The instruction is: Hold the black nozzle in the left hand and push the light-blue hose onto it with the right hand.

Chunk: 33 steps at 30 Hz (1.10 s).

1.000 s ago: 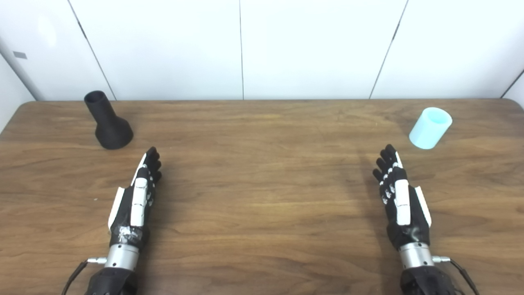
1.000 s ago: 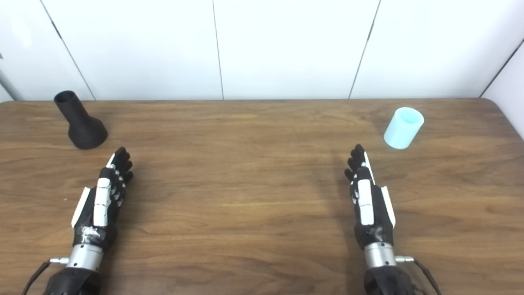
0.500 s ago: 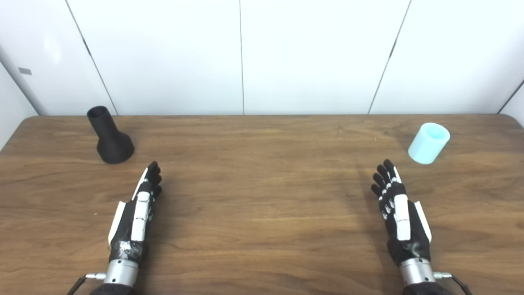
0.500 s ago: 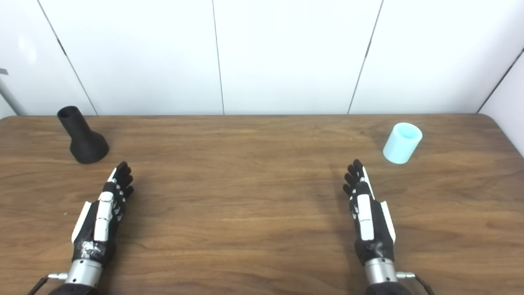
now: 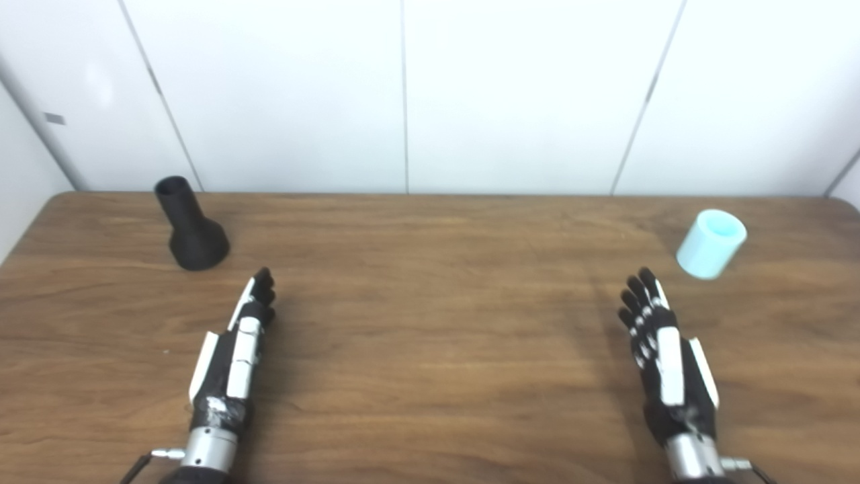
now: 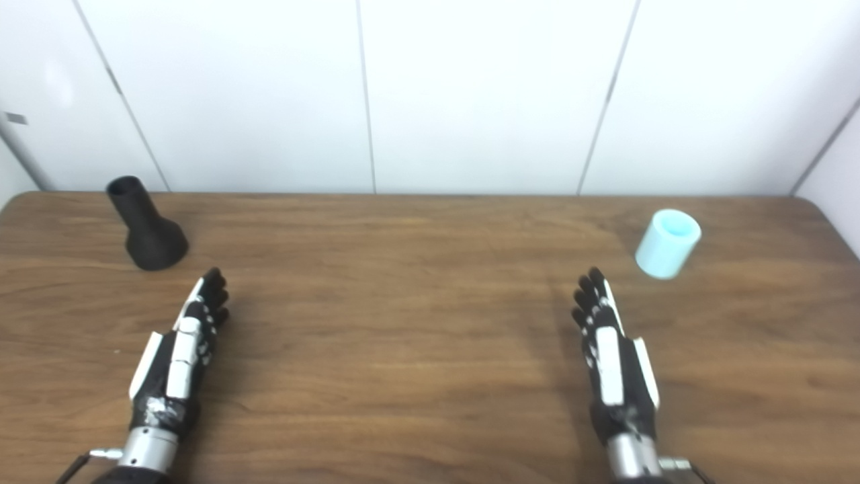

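Operator: Left hand [image 5: 232,353] status?

Technician: Empty. It lies edge-on over the desk [image 5: 430,323], fingers [image 5: 263,296] extended and pointing away from the robot, none of them curled around anything.

Operator: Right hand [image 5: 665,356]?

Technician: Same condition. Fingers [image 5: 639,296] are extended and slightly spread, pointing toward the far edge of the desk. It holds nothing.

Operator: Location of the black nozzle [image 5: 191,225]?

Technician: Far left region of the desk, near the back edge. It stands on its wide flared base with the narrow tube end up, the tube leaning toward the left rear. It sits just beyond and to the left of the left fingertips, not touching them.

Operator: Location of the light-blue hose [image 5: 711,243]?

Technician: Far right region of the desk. It is a short cylinder piece, open end up and tilted toward the right rear. It sits beyond and to the right of the right fingertips, clear of them.

Operator: Relation between the two parts?

Technician: Well apart, at opposite sides of the desk. White wall panels [image 5: 524,94] stand behind the desk.
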### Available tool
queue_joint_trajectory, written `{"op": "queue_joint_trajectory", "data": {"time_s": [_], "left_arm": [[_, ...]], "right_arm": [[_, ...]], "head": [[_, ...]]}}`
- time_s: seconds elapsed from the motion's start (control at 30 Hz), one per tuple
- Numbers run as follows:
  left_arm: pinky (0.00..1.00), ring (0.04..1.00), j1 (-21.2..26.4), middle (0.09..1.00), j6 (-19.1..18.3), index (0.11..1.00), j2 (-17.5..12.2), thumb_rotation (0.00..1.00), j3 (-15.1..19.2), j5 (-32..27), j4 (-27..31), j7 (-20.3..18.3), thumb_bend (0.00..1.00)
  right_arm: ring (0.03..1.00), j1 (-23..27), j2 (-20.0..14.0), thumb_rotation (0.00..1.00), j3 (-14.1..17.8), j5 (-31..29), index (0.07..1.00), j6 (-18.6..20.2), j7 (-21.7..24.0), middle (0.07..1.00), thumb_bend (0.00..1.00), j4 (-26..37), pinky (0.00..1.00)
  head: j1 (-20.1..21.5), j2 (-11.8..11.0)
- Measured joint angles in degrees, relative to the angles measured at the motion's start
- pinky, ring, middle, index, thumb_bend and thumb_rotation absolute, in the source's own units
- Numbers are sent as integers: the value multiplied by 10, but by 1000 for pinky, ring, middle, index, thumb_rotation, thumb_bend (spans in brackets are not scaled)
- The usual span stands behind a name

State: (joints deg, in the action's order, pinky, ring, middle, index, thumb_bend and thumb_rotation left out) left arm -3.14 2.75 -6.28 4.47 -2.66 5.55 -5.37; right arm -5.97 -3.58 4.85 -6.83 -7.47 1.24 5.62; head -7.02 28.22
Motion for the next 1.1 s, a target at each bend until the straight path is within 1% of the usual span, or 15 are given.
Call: {"op": "queue_joint_trajectory", "data": {"time_s": [0.03, 0.17, 0.23, 0.37, 0.57, 0.67, 0.7, 0.73, 0.8, 0.83, 0.87, 0.9, 1.0, 1.07, 1.1], "left_arm": [[1000, 1000, 0, 1000, 0, 1000, 2, 1000, -1, 3, 0, 2, 485], [1000, 1000, 0, 1000, 0, 1000, 2, 1000, -11, 19, -1, 3, 467], [1000, 1000, 1, 1000, 1, 1000, 2, 1000, -13, 24, -2, 4, 445], [1000, 1000, 2, 1000, 3, 1000, 2, 1000, -14, 27, -4, 6, 416], [1000, 1000, 6, 1000, 11, 1000, 2, 1000, -16, 29, -11, 7, 473], [1000, 1000, 9, 1000, 20, 1000, 2, 991, -18, 39, -14, 9, 542], [1000, 1000, 10, 1000, 20, 1000, 2, 971, -19, 42, -14, 9, 521], [1000, 1000, 10, 998, 20, 1000, 3, 934, -19, 44, -14, 10, 499], [1000, 1000, 10, 988, 20, 1000, 5, 805, -17, 47, -15, 15, 446], [1000, 989, 10, 967, 19, 993, 8, 638, -15, 50, -14, 23, 429], [1000, 980, 11, 955, 18, 986, 12, 501, -9, 54, -14, 33, 435], [1000, 984, 11, 961, 18, 988, 18, 404, 0, 56, -14, 44, 465], [989, 980, 13, 961, 19, 986, 29, 240, 24, 58, -14, 73, 563], [988, 978, 16, 963, 24, 983, 30, 153, 33, 63, -14, 86, 618], [993, 980, 18, 968, 30, 979, 29, 132, 37, 64, -15, 92, 648]], "right_arm": [[988, 1, -1, 1000, 0, -2, 997, -2, 2, 993, 542, -2, 998], [997, 10, -10, 1000, 1, -6, 1000, -23, 10, 1000, 541, -14, 1000], [1000, 15, -15, 1000, 2, -7, 1000, -24, 12, 1000, 546, -19, 1000], [995, 16, -15, 1000, 4, -11, 1000, -24, 12, 995, 589, -20, 1000], [981, 19, -16, 1000, 6, -16, 991, -24, 12, 984, 642, -23, 1000], [966, 21, -16, 1000, 7, -17, 984, -24, 12, 971, 671, -25, 965], [967, 22, -16, 1000, 8, -18, 986, -24, 12, 970, 679, -26, 958], [966, 23, -16, 1000, 9, -18, 986, -24, 12, 969, 678, -28, 957], [962, 24, -16, 1000, 9, -19, 986, -24, 12, 968, 679, -31, 954], [957, 25, -16, 1000, 9, -18, 986, -24, 12, 965, 679, -31, 950], [953, 25, -16, 1000, 9, -18, 986, -24, 12, 963, 680, -32, 945], [952, 25, -16, 1000, 9, -17, 986, -24, 12, 964, 677, -32, 945], [948, 25, -16, 1000, 8, -14, 987, -24, 12, 962, 650, -32, 938], [946, 26, -16, 1000, 8, -11, 986, -24, 12, 962, 631, -32, 933], [945, 26, -16, 1000, 7, -10, 984, -25, 12, 962, 617, -32, 931]], "head": [[-20, -15], [-41, -38], [-47, -47], [-51, -55], [-45, -56], [-43, -55], [-42, -55], [-41, -55], [-39, -55], [-38, -54], [-38, -55], [-38, -54], [-36, -53], [-35, -52], [-33, -50]]}}
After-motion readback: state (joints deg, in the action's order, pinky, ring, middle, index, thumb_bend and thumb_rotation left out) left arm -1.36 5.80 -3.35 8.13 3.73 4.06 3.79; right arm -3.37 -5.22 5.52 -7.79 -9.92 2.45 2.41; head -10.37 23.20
